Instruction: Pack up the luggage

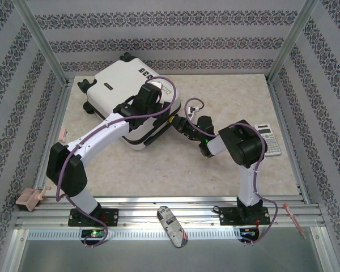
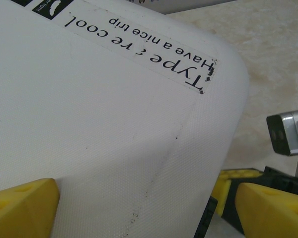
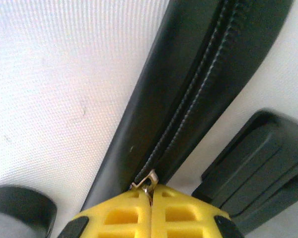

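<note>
The luggage (image 1: 119, 93) is seen closed, laid flat on the tabletop (image 1: 226, 170) in the upper left of the top view. The left gripper (image 2: 146, 213) is held spread wide over the white shell's corner, below the printed label (image 2: 139, 44). The right gripper (image 3: 150, 201) is pressed together, pinching the zipper pull (image 3: 148, 182) at the black zipper band (image 3: 198, 94).

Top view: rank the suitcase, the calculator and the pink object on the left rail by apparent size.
1. suitcase, clearly largest.
2 and 3. calculator and pink object look about alike; the pink object lies nearer the camera, so no ranking.
</note>
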